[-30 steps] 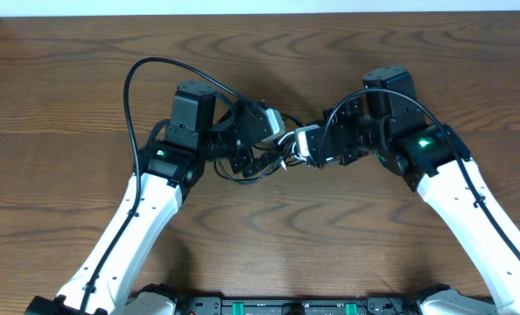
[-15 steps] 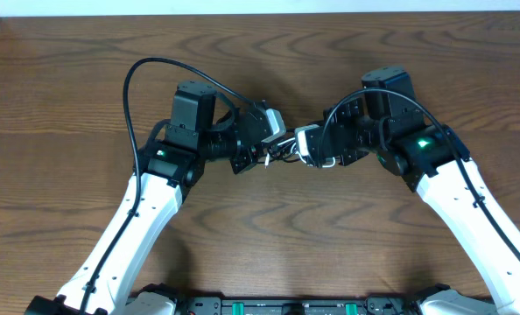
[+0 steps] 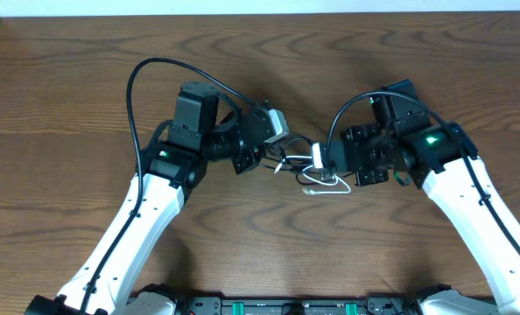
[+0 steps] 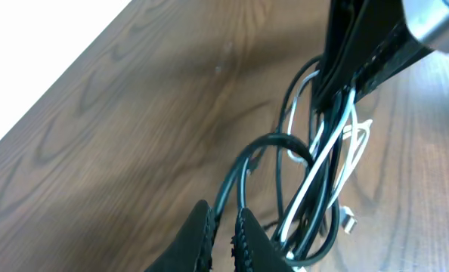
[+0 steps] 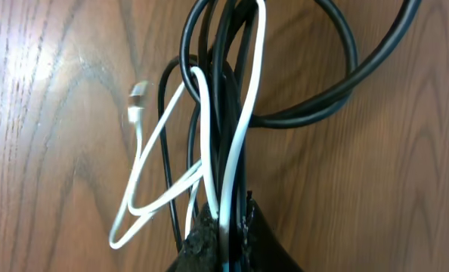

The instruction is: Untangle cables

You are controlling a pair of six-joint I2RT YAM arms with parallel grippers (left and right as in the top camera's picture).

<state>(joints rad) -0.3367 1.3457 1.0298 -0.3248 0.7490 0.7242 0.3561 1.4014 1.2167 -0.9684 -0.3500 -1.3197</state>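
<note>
Cables [image 3: 297, 163] strung between the arms, over the bench [image 3: 67, 87]. The left pincer [image 4: 221, 227] has just clamped onto a black cord [image 4: 264, 143]. The right pincer [image 5: 221, 227], closed on the cables, has drawn rightward. The bundle now stretches open, its white cord [image 5: 243, 128] hanging loose: separation begun, not finished.

I am counting one white cord [image 5: 241, 136], two grippers flanking it, the left gripper [image 4: 223, 227] and the right gripper [image 5: 221, 223], plus several black cords [image 5: 218, 83], tangled beyond counting.
</note>
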